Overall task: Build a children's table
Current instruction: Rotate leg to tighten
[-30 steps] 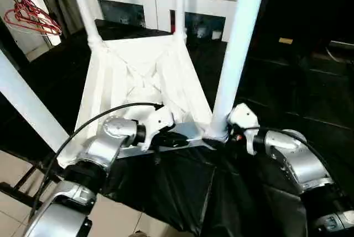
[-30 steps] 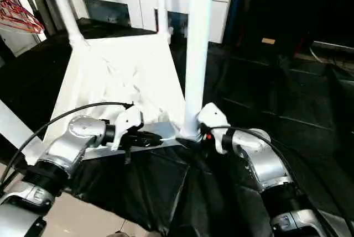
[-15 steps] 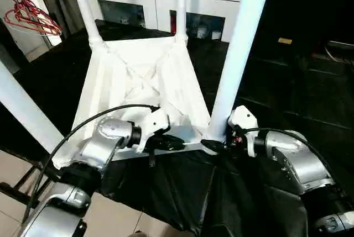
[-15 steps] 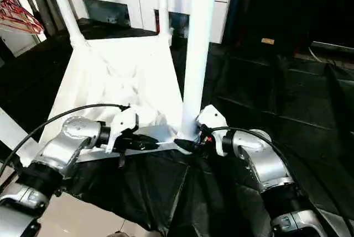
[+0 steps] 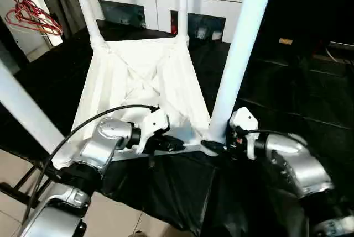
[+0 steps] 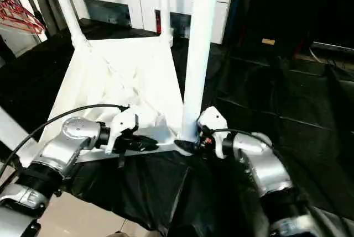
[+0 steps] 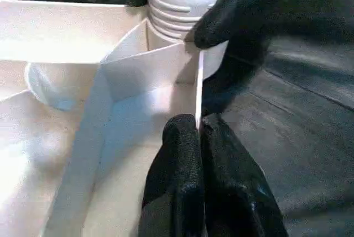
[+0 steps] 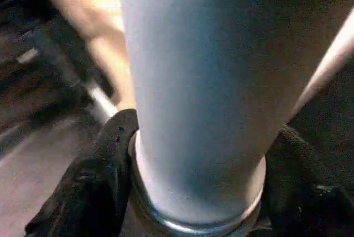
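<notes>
The white tabletop (image 5: 138,77) lies upside down on black cloth, its X-ribbed underside facing up, with four white tube legs standing in the corner sockets. My left gripper (image 5: 174,144) is shut on the thin near rim (image 7: 197,82), close to the near-right corner. My right gripper (image 5: 217,145) is shut around the base of the near-right leg (image 5: 238,54), one black finger on each side (image 8: 91,193). That leg leans slightly to the right. The near-left leg (image 5: 25,110) slants up past my left forearm.
A white glass-door cabinet (image 5: 166,5) stands behind the table. Red hangers (image 5: 36,16) hang at the far left. Black cloth (image 5: 166,187) drapes over the work surface's near edge, with pale floor (image 5: 110,220) below. Dark mats (image 5: 298,82) lie to the right.
My right gripper's black fingers have come round the front of the near-right leg's base. The left gripper stays clamped on the rim. The camera has not shifted.
</notes>
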Available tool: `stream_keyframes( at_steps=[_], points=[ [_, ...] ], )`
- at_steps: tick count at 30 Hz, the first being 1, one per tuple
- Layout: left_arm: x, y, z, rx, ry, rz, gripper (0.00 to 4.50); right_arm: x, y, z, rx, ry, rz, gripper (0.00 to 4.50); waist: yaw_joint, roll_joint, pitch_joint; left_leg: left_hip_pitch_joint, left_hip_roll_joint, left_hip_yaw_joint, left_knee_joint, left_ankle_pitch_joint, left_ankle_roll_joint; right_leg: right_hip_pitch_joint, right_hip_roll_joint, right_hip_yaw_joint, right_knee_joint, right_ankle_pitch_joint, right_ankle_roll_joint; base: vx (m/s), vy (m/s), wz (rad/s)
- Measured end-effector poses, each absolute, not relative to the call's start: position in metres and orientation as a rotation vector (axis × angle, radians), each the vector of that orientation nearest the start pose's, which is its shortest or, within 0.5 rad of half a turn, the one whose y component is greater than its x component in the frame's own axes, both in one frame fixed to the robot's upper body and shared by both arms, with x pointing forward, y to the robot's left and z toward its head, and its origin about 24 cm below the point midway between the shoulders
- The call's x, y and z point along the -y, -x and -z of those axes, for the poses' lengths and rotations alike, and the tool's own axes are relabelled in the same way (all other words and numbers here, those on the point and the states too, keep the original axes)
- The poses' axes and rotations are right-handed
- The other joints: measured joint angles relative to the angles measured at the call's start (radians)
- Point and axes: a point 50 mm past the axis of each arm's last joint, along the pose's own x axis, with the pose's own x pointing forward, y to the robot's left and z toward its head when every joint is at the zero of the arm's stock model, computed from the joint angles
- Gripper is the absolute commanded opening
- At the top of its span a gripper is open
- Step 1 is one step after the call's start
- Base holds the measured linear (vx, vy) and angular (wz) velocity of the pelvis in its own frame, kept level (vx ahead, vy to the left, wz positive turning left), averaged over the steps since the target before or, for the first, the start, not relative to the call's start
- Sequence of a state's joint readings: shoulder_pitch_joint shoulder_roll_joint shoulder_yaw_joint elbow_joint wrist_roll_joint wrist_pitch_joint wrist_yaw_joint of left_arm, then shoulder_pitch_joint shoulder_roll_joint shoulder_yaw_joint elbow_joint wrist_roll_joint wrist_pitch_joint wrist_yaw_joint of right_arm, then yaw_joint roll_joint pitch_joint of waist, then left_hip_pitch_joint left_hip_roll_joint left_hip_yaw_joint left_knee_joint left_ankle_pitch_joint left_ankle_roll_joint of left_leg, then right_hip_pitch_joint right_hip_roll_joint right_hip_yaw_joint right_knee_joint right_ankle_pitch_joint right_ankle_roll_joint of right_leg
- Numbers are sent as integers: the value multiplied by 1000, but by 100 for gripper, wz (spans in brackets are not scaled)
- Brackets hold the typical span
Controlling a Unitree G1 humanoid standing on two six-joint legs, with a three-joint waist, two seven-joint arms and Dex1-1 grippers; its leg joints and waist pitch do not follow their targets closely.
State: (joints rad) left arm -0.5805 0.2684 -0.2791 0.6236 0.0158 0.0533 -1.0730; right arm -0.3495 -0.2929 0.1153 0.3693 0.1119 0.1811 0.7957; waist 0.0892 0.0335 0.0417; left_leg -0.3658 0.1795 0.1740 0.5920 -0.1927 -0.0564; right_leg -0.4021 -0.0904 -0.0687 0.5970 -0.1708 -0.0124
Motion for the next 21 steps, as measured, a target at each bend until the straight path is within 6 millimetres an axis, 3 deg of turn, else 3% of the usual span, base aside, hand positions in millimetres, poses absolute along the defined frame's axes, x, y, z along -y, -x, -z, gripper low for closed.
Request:
stream_keyframes(
  at_steps=[4, 6, 10, 11, 15, 16, 21],
  points=[
    [-76, -330, -39, -353, -329, 1084, 0, 130, -324, -28, -286, 87, -475, 273, -19, -1, 0, 7, -2, 0, -1, 1, -2, 5, -2, 0, -3, -5, 8, 0, 0, 0],
    [-65, -331, -37, -350, -309, 1051, 0, 129, -328, -27, -287, 99, -401, 273, -27, -1, -1, 9, -3, 0, -1, 1, -2, 7, -2, 1, -5, -5, 8, 0, 0, 0],
    [-60, -330, -36, -346, -309, 1046, 0, 129, -330, -27, -283, 107, -387, 273, -29, -1, -1, 9, -3, -1, -2, 1, -2, 8, -2, 1, -5, -5, 8, 0, 0, 0],
    [-60, -330, -36, -343, -310, 1047, 0, 129, -330, -27, -281, 91, -383, 329, -28, -1, -1, 9, -3, -1, -2, 1, -2, 8, -2, 1, -4, -5, 8, 0, 0, 0],
    [-61, -329, -37, -328, -326, 1072, 0, 132, -328, -28, -267, 18, -408, 349, -28, 0, -1, 7, -3, -1, -2, 1, -2, 7, -2, 1, -4, -4, 7, 0, 0, 0],
    [-62, -329, -38, -323, -330, 1081, 0, 132, -327, -29, -264, 17, -419, 375, -29, 0, -1, 7, -3, -1, -2, 1, -2, 6, -2, 1, -4, -4, 7, 0, 0, 0],
    [-72, -326, -42, -309, -339, 1145, 0, 139, -322, -34, -257, 81, -570, 393, -32, 1, -1, -1, -3, -1, -5, 1, -2, 0, -2, 1, -3, 0, 2, 0, 0, 0]
  ],
)
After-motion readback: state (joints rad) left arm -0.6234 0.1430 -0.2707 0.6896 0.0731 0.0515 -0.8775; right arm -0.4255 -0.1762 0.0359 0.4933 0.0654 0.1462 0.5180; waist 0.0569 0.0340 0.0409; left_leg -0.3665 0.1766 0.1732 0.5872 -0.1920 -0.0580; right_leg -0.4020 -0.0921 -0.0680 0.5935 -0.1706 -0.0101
